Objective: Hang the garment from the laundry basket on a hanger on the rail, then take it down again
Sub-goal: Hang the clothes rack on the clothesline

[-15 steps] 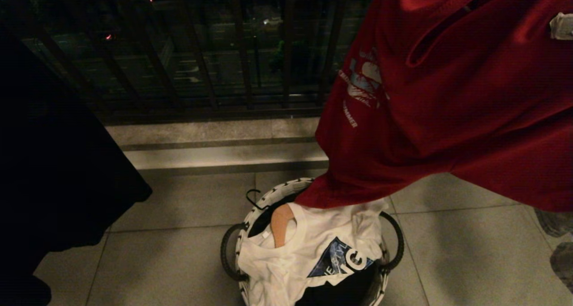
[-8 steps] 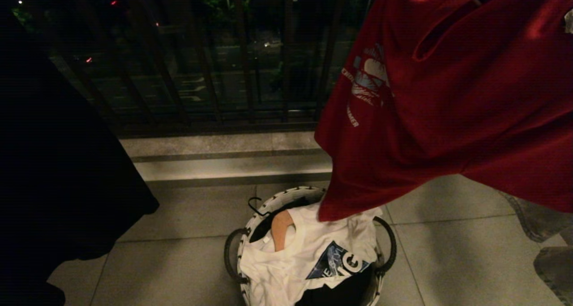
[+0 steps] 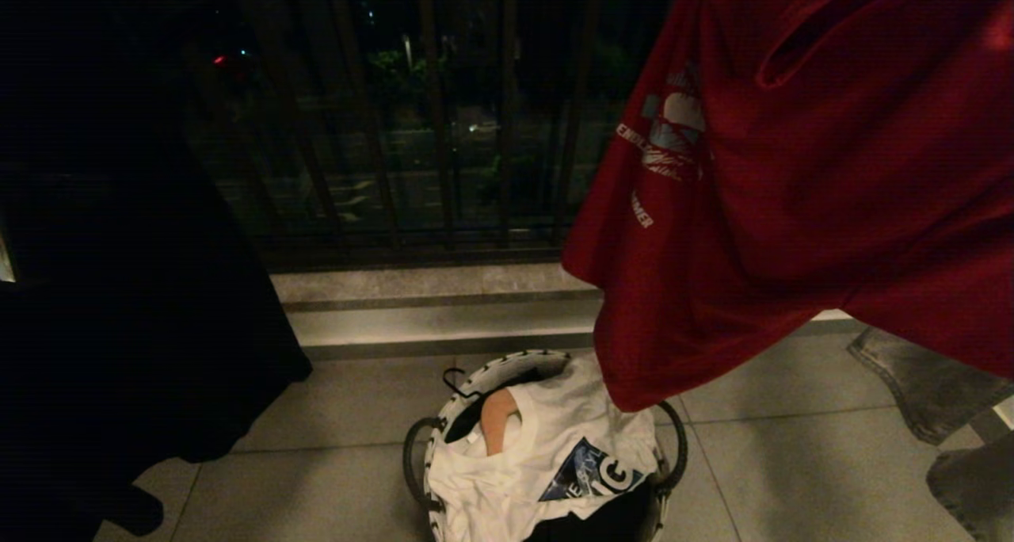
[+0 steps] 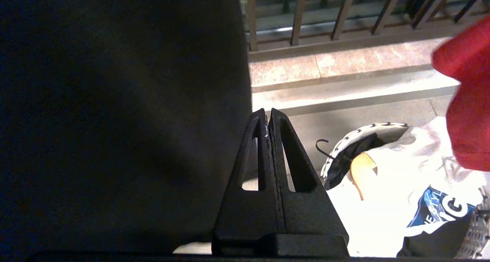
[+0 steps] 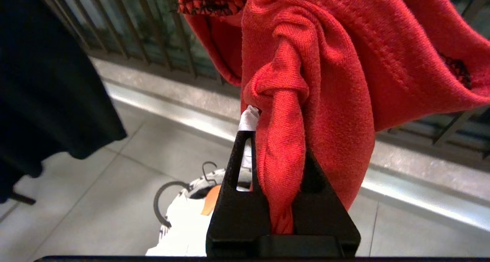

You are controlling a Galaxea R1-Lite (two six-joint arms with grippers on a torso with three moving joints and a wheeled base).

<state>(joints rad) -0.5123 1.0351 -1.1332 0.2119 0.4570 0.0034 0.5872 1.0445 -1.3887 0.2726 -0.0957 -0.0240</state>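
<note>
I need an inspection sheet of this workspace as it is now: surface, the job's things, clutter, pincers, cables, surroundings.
Surface: grey tiled floor, a raised stone step behind it.
Job's things: red T-shirt hangs lifted, its lower edge just above the laundry basket; white wire hanger not seen.
Clutter: white T-shirt on a wooden hanger in the basket; black garment hanging at the left.
Pincers: right pincer shut on the red T-shirt; left pincer shut, empty, beside the black garment.
Cables: nothing seen.
Surroundings: dark metal railing; grey cloth at the right edge.
</note>
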